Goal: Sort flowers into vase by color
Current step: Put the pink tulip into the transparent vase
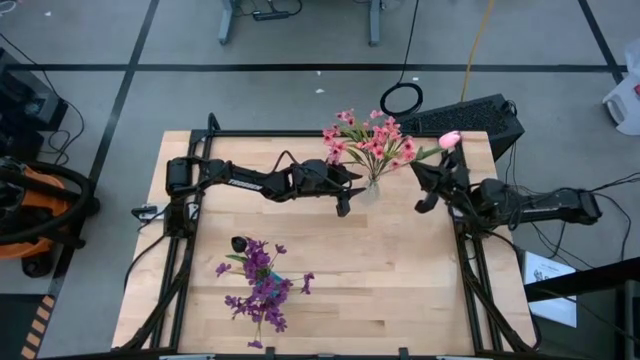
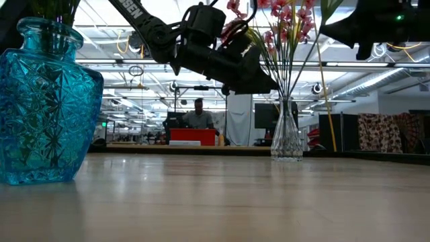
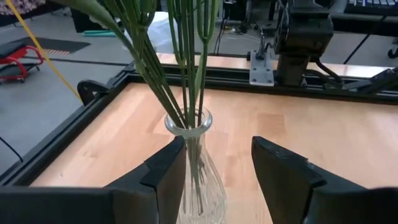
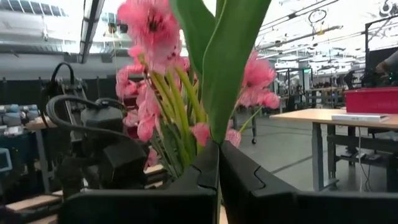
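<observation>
So the right gripper (image 4: pixel 217 180) is clamped tight on the green stem of a single pink bud (image 1: pixel 450 139), its lower end down in the clear glass vase (image 1: pixel 371 186), which already has the pink flowers (image 1: pixel 367 140) in it. The left gripper (image 3: pixel 217 174) has its fingers spread either side of that vase's neck, not squeezing. Stem looks light and bendy, vase tippy, so I'd grip low.

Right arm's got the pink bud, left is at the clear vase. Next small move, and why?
Probably carry the right gripper with its pink bud toward the clear vase and bring the stem upright in the neck. The bud's stem is already in with the pink flowers, but leaning, and the left gripper brackets the vase, open.
</observation>
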`<state>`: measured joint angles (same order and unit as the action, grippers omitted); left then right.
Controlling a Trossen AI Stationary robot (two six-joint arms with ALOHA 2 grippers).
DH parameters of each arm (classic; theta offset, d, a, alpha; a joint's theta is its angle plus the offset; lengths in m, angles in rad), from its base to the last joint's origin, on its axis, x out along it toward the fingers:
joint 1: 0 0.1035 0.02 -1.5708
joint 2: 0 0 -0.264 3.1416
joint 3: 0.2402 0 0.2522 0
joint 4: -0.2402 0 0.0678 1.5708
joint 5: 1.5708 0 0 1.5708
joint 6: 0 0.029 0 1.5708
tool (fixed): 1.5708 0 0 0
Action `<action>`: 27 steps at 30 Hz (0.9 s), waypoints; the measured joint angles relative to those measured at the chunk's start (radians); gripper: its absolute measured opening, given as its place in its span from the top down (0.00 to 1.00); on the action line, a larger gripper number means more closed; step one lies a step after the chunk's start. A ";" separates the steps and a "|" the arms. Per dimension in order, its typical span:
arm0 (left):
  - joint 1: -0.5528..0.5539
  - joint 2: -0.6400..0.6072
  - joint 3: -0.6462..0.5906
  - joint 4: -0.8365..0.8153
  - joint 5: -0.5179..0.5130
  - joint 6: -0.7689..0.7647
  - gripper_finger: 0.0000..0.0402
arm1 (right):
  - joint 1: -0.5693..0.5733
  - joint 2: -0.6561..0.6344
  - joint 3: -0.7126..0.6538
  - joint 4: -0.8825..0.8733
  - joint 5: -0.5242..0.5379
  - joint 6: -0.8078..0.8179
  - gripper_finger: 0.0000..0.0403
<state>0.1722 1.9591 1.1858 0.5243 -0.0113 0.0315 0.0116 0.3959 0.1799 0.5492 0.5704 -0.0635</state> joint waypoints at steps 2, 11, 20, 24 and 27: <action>0.000 0.000 0.000 0.001 0.000 0.000 0.54 | 0.000 0.019 0.000 0.001 0.000 0.007 1.00; 0.003 0.001 0.000 0.027 0.000 0.001 0.54 | 0.000 0.073 0.000 0.009 0.004 0.048 1.00; 0.011 0.001 0.000 0.028 0.000 0.001 0.54 | 0.000 0.140 0.000 0.057 0.004 0.071 1.00; 0.011 0.001 0.000 0.028 0.000 0.002 0.54 | 0.000 0.178 0.000 0.085 0.004 0.071 1.00; 0.011 0.001 0.000 0.025 -0.001 0.002 0.54 | 0.000 0.201 0.000 0.098 0.004 0.071 1.00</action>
<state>0.1829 1.9598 1.1858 0.5493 -0.0118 0.0330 0.0116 0.5974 0.1802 0.6468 0.5743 0.0078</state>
